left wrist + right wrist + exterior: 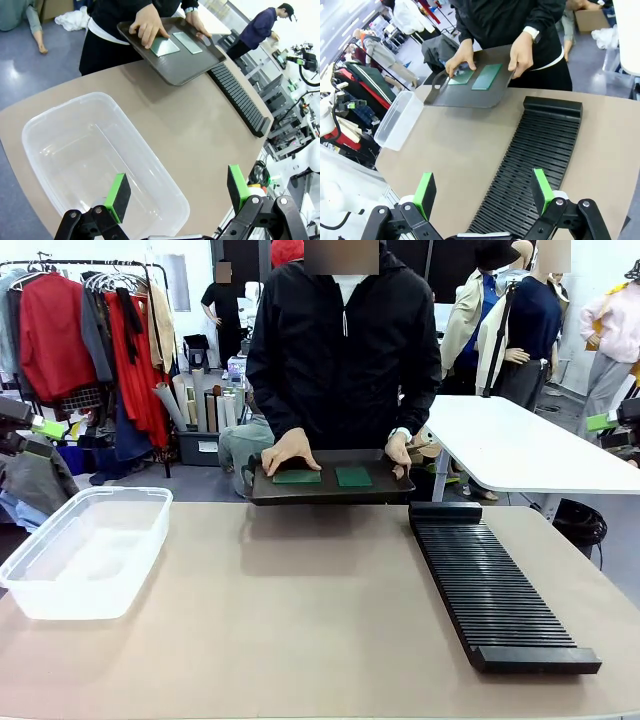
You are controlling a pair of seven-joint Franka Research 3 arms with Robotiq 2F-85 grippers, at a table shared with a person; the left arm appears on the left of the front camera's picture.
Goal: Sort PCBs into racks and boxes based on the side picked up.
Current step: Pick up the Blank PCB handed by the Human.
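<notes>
Bench: tan flat-topped bench (300, 640), across the lower half of the front view.
Tub: clear translucent plastic tub (70, 602) with rounded corners and a rim. It stands on the bench at the left of the front view.
Rack: long black slotted rack (495, 590), right of centre in the front view. It lies on the bench, runs from the far edge toward the lower right, and is well apart from the tub.
Tray: smooth dark flat tray (330, 495), upper centre of the front view, at the bench's far edge and just beside the rack's far end. Whether it rests on the bench cannot be told.
Circuit boards: two thin green rectangular circuit boards, left board (297, 477) and right board (353, 477). They lie flat side by side on the tray with a narrow gap between them.
Person's hands: the hand at picture left (290, 450) has its fingers laid on the left board. The hand at picture right (398, 452) grips the tray's right edge.
Left end effector (177, 192): black with green pads, bottom of the left wrist view. It is released, jaws wide apart, above a corner of the tub.
Right end effector (483, 191): black with green pads, bottom of the right wrist view. It is released, jaws wide apart, above the near end of the rack.
</notes>
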